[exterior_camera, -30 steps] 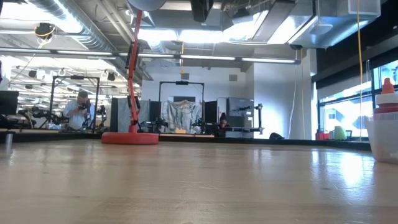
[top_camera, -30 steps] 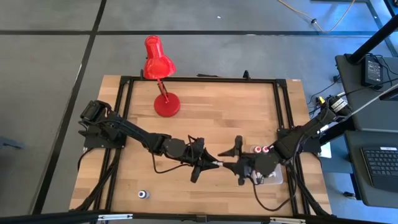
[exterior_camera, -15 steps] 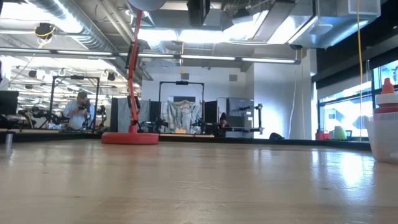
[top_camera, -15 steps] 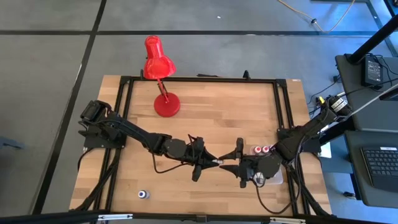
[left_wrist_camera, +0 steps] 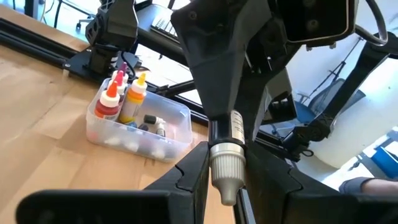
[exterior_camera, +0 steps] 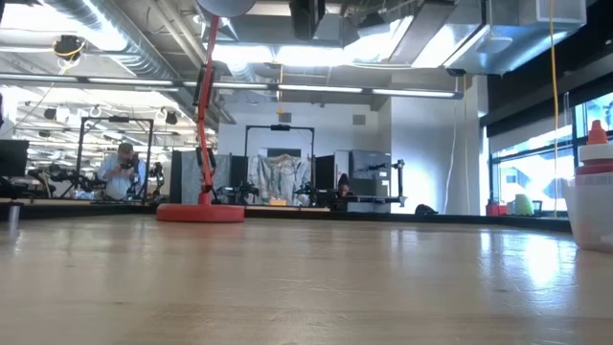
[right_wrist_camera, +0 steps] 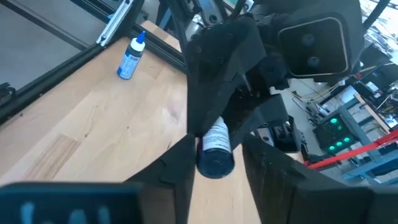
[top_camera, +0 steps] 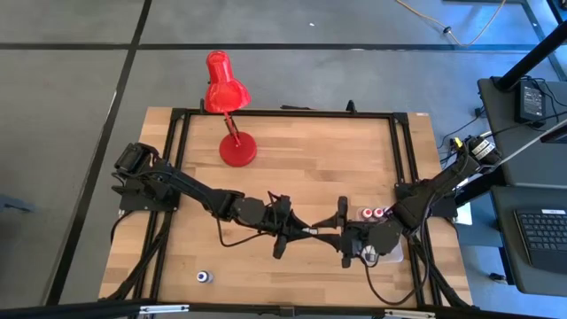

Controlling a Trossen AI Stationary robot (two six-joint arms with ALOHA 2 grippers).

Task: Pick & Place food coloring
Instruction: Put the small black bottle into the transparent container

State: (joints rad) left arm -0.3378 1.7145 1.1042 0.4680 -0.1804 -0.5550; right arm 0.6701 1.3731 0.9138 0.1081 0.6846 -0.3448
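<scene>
A small food coloring bottle [left_wrist_camera: 236, 124], with a white cap, a label and a dark blue body, hangs in the air above the middle of the table. My left gripper [top_camera: 306, 230] is shut on its cap end. My right gripper [top_camera: 330, 234] faces it from the table's right and is open. Its fingers [right_wrist_camera: 183, 158] stand on either side of the bottle's blue base end [right_wrist_camera: 216, 163], with a gap showing on one side. Another blue bottle [top_camera: 205, 276] stands upright on the wood near the front left. My left gripper pinches the bottle's white cap [left_wrist_camera: 225, 163] between its two fingers. The fingers come about level from the table's left and run along the bottle. The bottle is lifted clear of the table, roughly level, with its base pointing at the right gripper.
A clear tub [top_camera: 390, 251] at the table's right holds several bottles, two of them upright with red caps [top_camera: 372, 213]. A red desk lamp [top_camera: 232, 115] stands at the far left on its round base. Bare wood lies between the lamp and the arms.
My right gripper's fingers have drawn a little closer together around the bottle's base end. Both arms have kept their places, and the bottle has stayed in the left gripper.
</scene>
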